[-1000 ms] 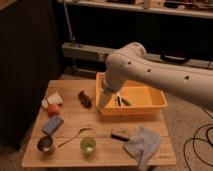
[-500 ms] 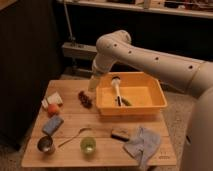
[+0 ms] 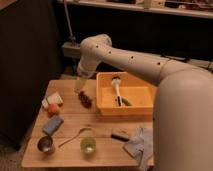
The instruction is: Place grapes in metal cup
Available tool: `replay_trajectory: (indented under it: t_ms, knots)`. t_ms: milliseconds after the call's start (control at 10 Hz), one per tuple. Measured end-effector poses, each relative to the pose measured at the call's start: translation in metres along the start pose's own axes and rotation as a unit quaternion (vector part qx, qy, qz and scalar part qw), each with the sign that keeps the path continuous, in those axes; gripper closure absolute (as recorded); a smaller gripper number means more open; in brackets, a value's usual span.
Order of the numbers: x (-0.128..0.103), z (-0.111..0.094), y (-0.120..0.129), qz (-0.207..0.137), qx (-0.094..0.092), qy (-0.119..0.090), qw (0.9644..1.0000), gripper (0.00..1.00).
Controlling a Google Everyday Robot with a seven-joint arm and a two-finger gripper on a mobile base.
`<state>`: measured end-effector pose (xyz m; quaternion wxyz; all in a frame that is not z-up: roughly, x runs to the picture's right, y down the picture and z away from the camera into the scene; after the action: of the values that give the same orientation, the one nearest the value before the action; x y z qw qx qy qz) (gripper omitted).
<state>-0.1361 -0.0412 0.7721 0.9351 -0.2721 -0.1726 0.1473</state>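
Note:
The grapes (image 3: 85,99), a small dark red-purple bunch, lie on the wooden table (image 3: 70,117) just left of the yellow bin. The metal cup (image 3: 46,145), small and shiny, stands upright near the table's front left corner. My gripper (image 3: 80,85) hangs at the end of the white arm, above and slightly left of the grapes. I cannot tell whether it touches them.
A yellow bin (image 3: 145,107) holding a brush (image 3: 117,90) stands right of the grapes. A translucent green cup (image 3: 88,145), a wooden spoon (image 3: 75,136), a blue sponge (image 3: 52,125), an orange-red fruit (image 3: 53,109), a white box (image 3: 53,99) and a blue cloth (image 3: 140,145) also lie on the table.
The arm has swung left from over the yellow bin, and the gripper has come down a little. The objects on the table have not moved.

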Motion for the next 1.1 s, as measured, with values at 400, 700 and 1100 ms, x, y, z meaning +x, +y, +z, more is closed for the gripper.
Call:
replay_trajectory:
  t_ms: [400,700,1100]
  knots:
    - [0.016,0.067,0.010,0.026,-0.036,0.001,0.9990,0.20]
    - [-0.002,0.110,0.024,0.004,-0.066,0.006,0.9978,0.20]
    - [0.013,0.145,0.031,0.038,-0.093,0.026,0.9946,0.20]
